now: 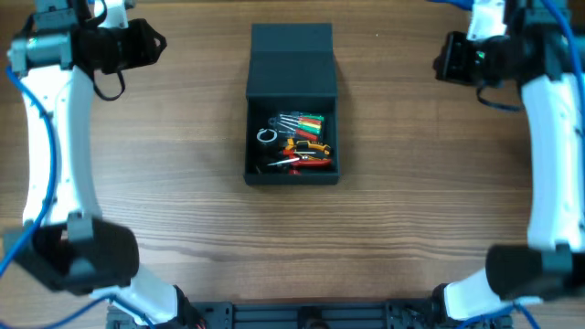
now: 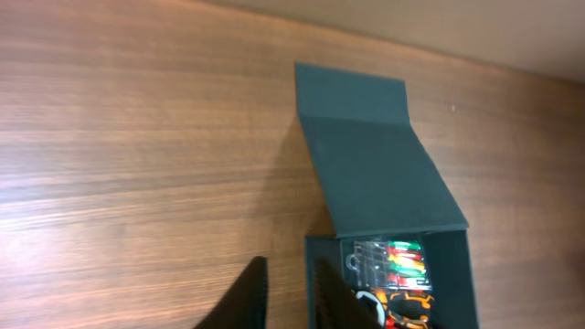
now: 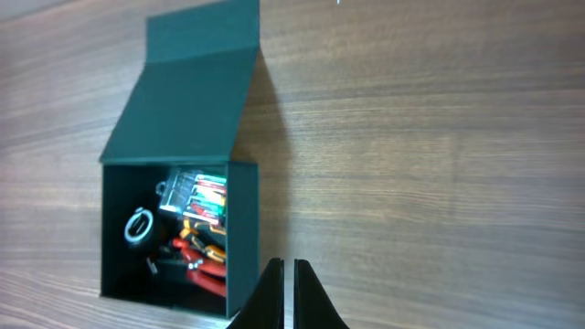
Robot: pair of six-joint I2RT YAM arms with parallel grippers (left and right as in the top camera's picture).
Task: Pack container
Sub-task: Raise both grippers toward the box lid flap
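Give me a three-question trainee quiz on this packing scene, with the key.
1. True or false: the lid of the container is closed.
2. Pick one: the right gripper is A) wide open, B) shut and empty, C) shut on a screwdriver.
3. Fill in: the hand tools lie ___ the container.
Key: 1 false, the lid is folded back. 2 B. 3 inside.
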